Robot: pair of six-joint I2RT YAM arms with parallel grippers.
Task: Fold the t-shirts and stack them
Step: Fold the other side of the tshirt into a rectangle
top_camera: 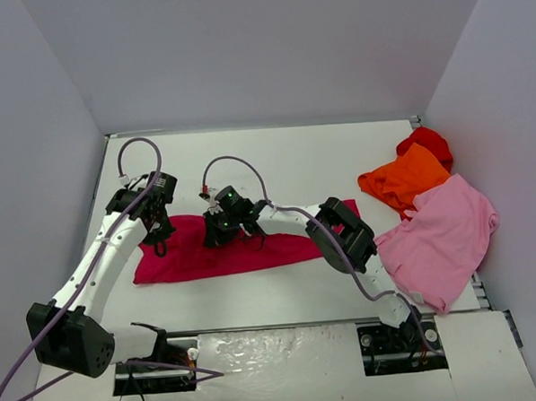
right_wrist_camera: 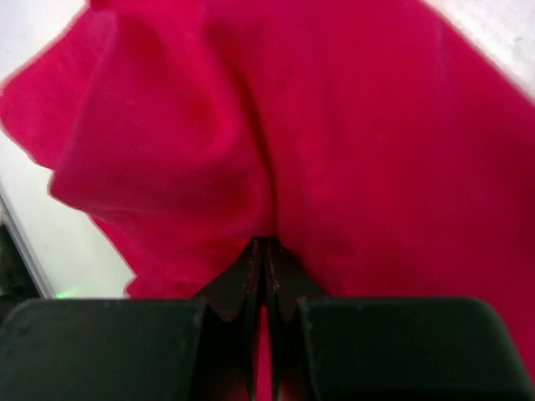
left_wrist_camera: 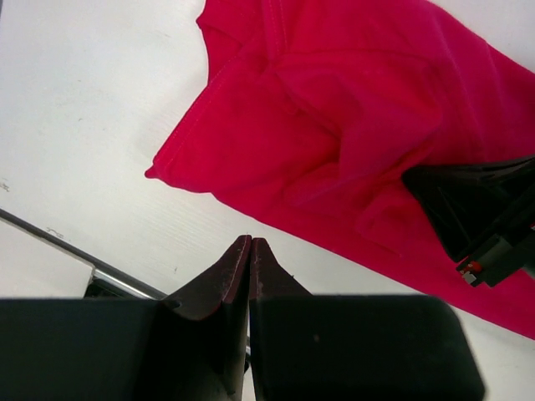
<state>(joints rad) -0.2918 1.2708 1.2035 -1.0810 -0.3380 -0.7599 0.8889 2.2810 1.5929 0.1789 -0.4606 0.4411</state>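
Note:
The crimson t-shirt lies crumpled in a long strip across the middle of the white table. My right gripper is down on its left part, shut on a fold of the crimson cloth, which bunches up around the tips. My left gripper hangs at the shirt's left end. In the left wrist view it is shut with nothing between the fingers, over bare table just short of the crimson hem. The orange t-shirt, bright red one and light pink one lie at the right.
Grey walls close in the table on the left, back and right. The right arm's black elbow reaches over the crimson shirt's right end. A metal rail runs along the table's left edge. Purple cables loop above both wrists.

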